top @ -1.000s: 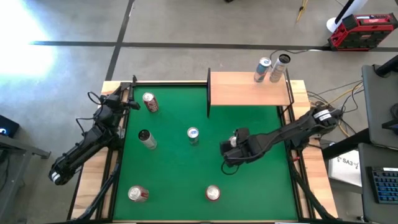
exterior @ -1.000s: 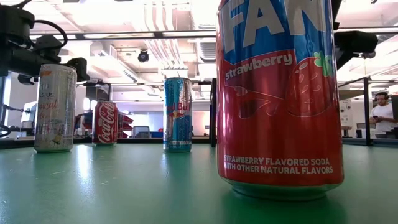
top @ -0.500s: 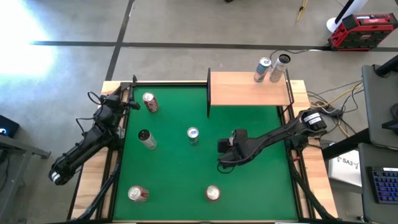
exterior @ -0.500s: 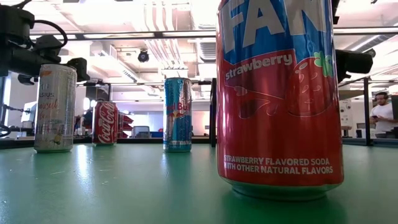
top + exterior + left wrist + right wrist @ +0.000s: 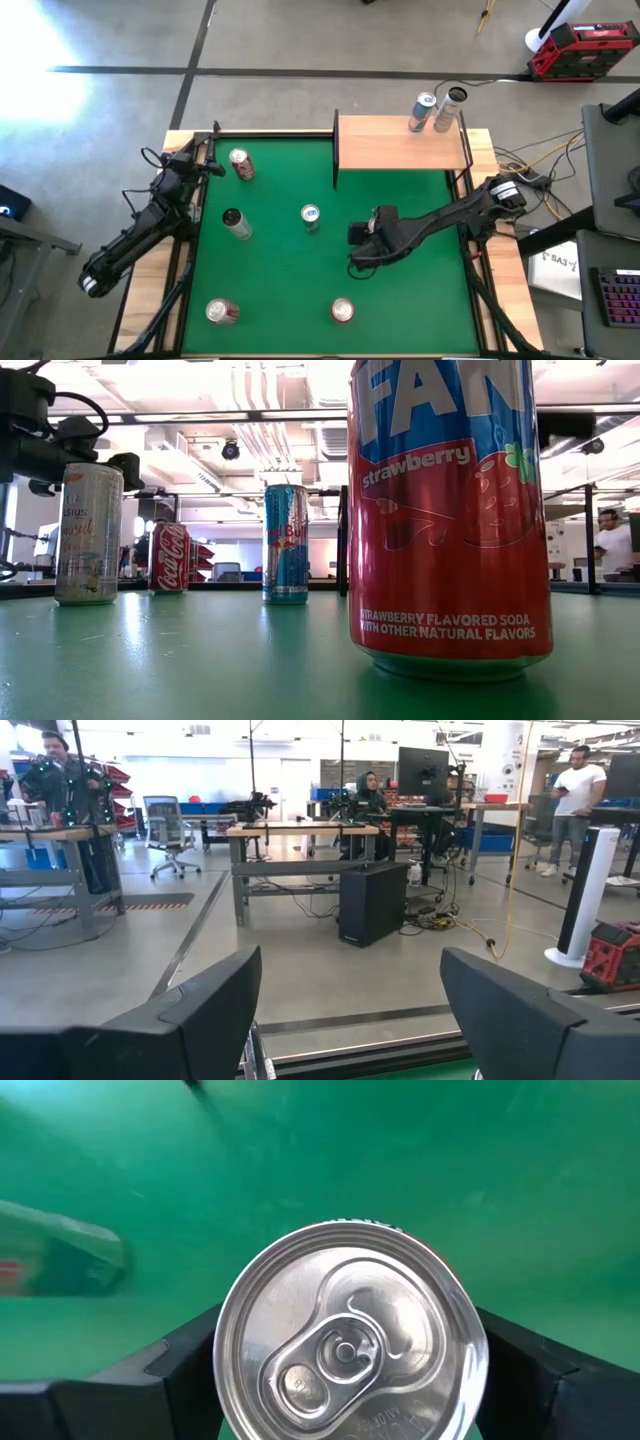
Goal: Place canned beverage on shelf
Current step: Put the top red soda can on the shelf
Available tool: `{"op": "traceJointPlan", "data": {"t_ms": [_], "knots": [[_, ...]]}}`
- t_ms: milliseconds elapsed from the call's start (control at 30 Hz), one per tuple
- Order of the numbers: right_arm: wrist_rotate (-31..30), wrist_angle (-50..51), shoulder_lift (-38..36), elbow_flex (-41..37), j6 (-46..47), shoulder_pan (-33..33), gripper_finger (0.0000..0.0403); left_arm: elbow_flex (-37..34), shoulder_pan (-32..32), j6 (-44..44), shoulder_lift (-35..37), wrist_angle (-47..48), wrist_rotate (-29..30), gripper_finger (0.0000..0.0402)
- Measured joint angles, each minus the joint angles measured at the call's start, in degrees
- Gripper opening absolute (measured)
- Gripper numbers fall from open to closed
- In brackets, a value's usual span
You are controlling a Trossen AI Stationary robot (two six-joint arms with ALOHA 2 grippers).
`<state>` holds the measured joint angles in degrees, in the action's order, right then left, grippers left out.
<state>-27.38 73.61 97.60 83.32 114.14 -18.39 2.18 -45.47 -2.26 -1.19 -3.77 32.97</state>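
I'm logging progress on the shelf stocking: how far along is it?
Two cans already stand on the shelf. The right gripper straddles an upright can on the green table, fingers flanking it. Five other cans remain on the table. The left gripper waits partly open at the table's edge.

Grey concrete floor point(image 5: 300, 40) spreads around the table, crossed by dark lines. A red toolbox point(image 5: 583, 50) sits at the far right corner. Beyond, wooden workbenches point(image 5: 300, 845), an office chair point(image 5: 160, 820), a black computer tower point(image 5: 372, 903), and people point(image 5: 370, 792) at desks. White ceiling ducts point(image 5: 250, 410) run overhead under bright lights.
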Motion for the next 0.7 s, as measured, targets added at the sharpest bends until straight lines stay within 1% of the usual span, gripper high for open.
{"op": "traceJointPlan", "data": {"t_ms": [100,200,233,333,400,567,700], "knots": [[-1.84,8.56,-0.05,7.17,-0.96,0.04,0.0298,-0.01,0.02,0.0,0.0,0.0,0.0,0.0293],[-5.82,15.5,-0.03,13.97,-1.21,0.05,0.0298,0.0,0.02,0.0,0.02,0.0,0.0,0.0293],[-7.28,16.45,-0.25,16.01,-1.61,0.24,0.0298,-0.01,0.01,0.0,0.02,0.0,0.0,0.0293],[-11.03,15.95,-2.15,19.55,-7.33,1.27,0.0298,0.02,0.01,0.0,0.02,0.0,0.0,0.0293],[-12.19,16.4,-2.77,21.71,-11.32,3.03,0.0298,-0.01,0.0,0.0,0.02,0.0,0.0,0.0293],[-11.7,16.36,-3.26,24.68,-20.04,10.14,0.0298,0.02,0.0,0.01,0.04,0.04,0.0,0.0293],[-10.06,16.47,-3.28,25.79,-24.07,17.41,0.0298,0.02,0.0,0.0,0.04,0.02,0.0,0.0293]]}}
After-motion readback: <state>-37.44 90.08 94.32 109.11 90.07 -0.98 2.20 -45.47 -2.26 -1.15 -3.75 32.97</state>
